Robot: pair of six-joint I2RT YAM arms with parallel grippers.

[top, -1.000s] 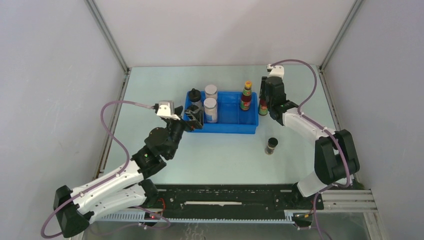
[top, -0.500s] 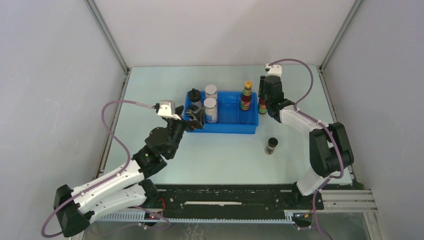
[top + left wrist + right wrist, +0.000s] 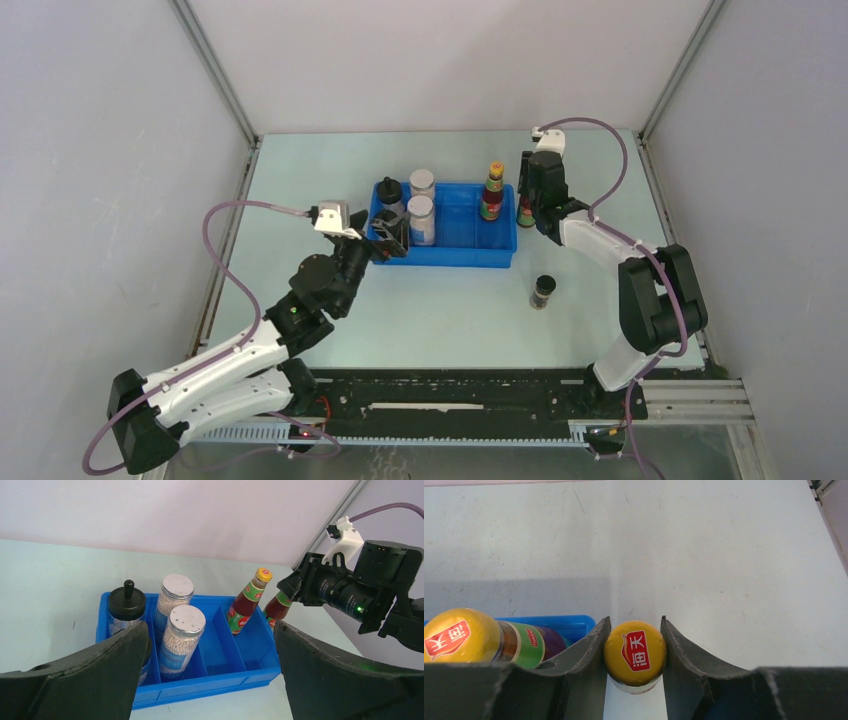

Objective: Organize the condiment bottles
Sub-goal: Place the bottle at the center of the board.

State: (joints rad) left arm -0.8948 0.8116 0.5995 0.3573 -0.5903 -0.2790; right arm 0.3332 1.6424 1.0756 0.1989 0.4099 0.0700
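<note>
1. One slim orange-capped bottle [image 3: 634, 652] sits between the right pincer's [image 3: 634, 626] fingers, clamped at its cap, just right of the blue tray [image 3: 470, 256].
2. A twin bottle [image 3: 491, 195] stands in the tray's right compartment.
3. The left pincer [image 3: 210, 630] gapes wide, empty, at the tray's near left corner.

Red "海天" logo on 2 yellow bottle caps: centre cap [image 3: 634, 652] & left cap [image 3: 455, 635]

Top external: looks down from behind over whole table [image 3: 450, 320]. Left wrist: faces blue divided tray [image 3: 220, 677] obliquely, near. Right wrist: looks obliquely down, closest. Shares tray's right end, orange-capped bottle [image 3: 635, 652] beside it.
</note>
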